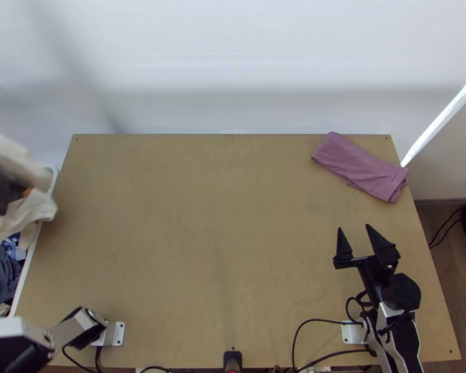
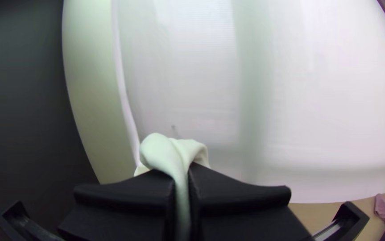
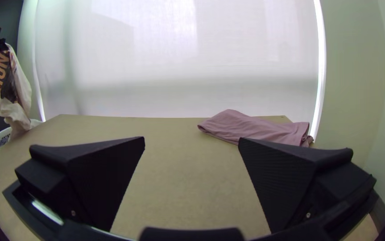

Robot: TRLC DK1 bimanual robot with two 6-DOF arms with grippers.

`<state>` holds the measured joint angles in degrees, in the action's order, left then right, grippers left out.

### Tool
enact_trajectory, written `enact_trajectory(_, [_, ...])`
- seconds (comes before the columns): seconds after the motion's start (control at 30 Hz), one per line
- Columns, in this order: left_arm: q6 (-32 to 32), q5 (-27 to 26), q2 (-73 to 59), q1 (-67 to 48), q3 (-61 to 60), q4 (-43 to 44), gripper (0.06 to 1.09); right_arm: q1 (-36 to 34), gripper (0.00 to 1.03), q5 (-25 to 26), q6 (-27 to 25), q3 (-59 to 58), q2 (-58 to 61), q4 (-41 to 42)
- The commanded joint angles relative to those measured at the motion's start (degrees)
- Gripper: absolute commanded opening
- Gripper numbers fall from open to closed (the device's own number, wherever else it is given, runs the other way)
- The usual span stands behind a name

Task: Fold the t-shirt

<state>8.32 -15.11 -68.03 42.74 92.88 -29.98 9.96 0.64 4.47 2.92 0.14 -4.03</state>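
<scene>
The worktop [image 1: 202,205] spans the middle of the frame, and there I should spread my load. The t-shirt [image 1: 28,211], pale with dark and orange print, hangs bunched at the left edge, by the white basket [image 1: 27,270]. I judge this to be the bringing-over step: I'd lift until the lower end clears the rim, then swing across and set that end down first, so the cloth lands long instead of heaped. A folded mauve cloth [image 1: 360,166] lies upper right; I should stop short of it. My left claw [image 2: 182,178] is clamped on a gathered pinch of shirt; my right claw [image 1: 353,229], lower right, stands wide, ready to take a second edge.
</scene>
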Motion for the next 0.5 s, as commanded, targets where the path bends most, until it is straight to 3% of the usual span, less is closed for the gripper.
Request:
enact_trajectory(0.0, [-1.6,4.5,4.1,-9.7,2.8,-0.9,0.09,-0.4,0.98,0.4,0.9,-0.8,-0.2,0.4])
enact_trajectory(0.17, [-1.5,15.5,6.2,-29.6,2.7,-5.0,0.09,-0.4,0.98,0.4,0.9,-0.8,-0.2,0.4])
enact_trajectory(0.3, [-1.4,29.5,6.1,-49.2,1.7,-6.7,0.09,-0.4,0.98,0.4,0.9,-0.8,-0.2,0.4])
enact_trajectory(0.47, [-3.7,37.9,4.7,-66.7,-4.7,-6.3,0.10,-0.4,0.98,0.4,0.9,-0.7,-0.2,0.4])
